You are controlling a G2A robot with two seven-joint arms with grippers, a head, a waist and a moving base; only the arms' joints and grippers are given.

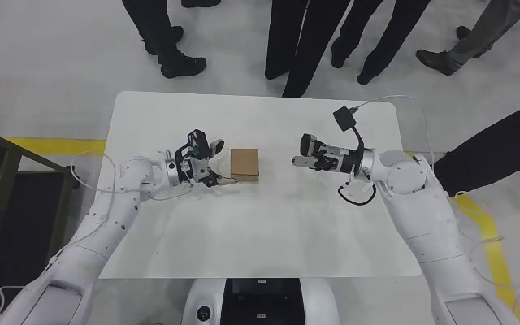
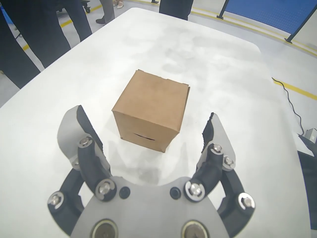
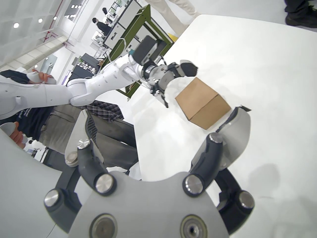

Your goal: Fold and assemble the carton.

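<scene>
A small brown carton (image 1: 244, 163) stands closed as a cube near the middle of the white table (image 1: 260, 236). The left wrist view shows the carton (image 2: 151, 113) with a short slit low on its near face. My left gripper (image 1: 221, 179) sits just left of it, open, with nothing between its fingers (image 2: 85, 130). My right gripper (image 1: 297, 161) hovers to the right of the carton, a short gap away, open and empty. Through the right wrist view I see the carton (image 3: 203, 102) and beyond it the left gripper (image 3: 163, 95).
Several people stand along the table's far edge (image 1: 301, 41). A black cable and small box (image 2: 309, 134) lie off the table's right side. A dark green cart (image 1: 16, 187) stands to the left. Bare table lies in front of the carton.
</scene>
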